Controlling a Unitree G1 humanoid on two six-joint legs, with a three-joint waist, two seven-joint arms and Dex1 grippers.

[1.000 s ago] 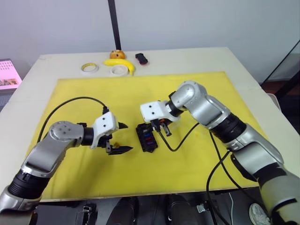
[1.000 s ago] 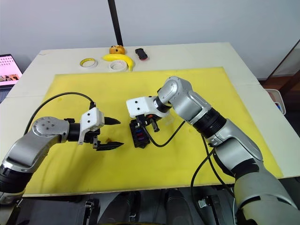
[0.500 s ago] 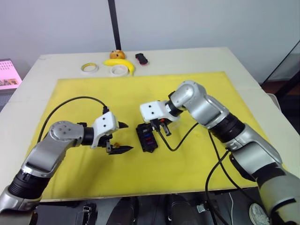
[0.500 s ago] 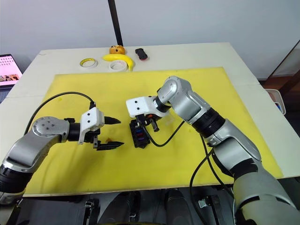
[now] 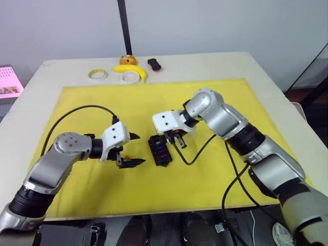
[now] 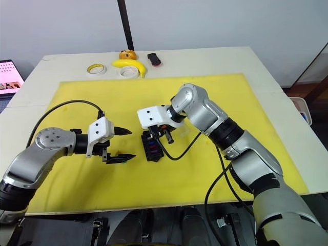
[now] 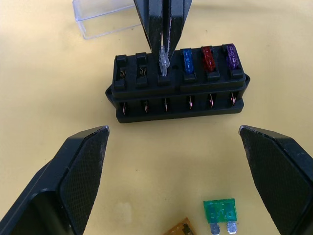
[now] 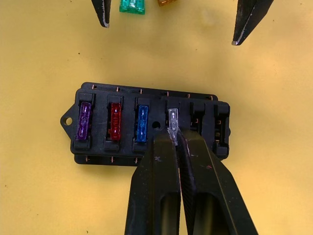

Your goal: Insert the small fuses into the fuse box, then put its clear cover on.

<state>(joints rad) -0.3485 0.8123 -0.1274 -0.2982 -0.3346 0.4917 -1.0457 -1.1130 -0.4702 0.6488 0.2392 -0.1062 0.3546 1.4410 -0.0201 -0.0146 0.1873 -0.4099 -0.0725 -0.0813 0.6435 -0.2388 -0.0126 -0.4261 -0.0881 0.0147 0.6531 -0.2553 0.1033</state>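
A grey fuse is pinched by the right gripper into the fourth slot of the fuse box, mid-mat. Purple, red and blue are seated. The left gripper is spread. Green fuse, orange fuse and clear cover remain.

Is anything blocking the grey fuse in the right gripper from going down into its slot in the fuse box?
Nothing visible does. The right gripper holds the grey fuse right at the fourth slot of the fuse box, beside the seated blue fuse. The two slots past it are empty.
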